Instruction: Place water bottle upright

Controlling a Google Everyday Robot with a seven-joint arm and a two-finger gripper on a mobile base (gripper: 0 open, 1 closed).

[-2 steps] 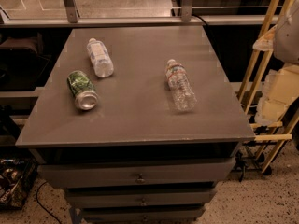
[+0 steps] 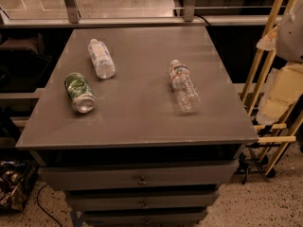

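You are looking at a dim room with a pale floor beyond a metal rail at the back and speckled flooring (image 2: 284,202) in front. A grey cabinet (image 2: 142,122) fills most of the view, with a flat top and drawers (image 2: 142,176) stacked below it, each with a small knob. To its right stands a yellow wooden frame (image 2: 265,46), leaning slats and rungs, just beside the cabinet's edge.

Against that frame, at the right border and well off the tabletop, you see the pale body of the gripper (image 2: 280,96) under a rounded white part of the arm (image 2: 291,32). You cannot tell whether it is apart or together. It touches nothing on the cabinet.

On the left half of the top lies a bottle with a wide white label (image 2: 101,58), on its side, cap pointing away from you. The water bottle (image 2: 183,86) lies on its side on the right half, well apart from the others, its white cap toward the far edge and its base toward you. Nearest the left edge, a green can (image 2: 79,92) lies on its side, silver end facing you.
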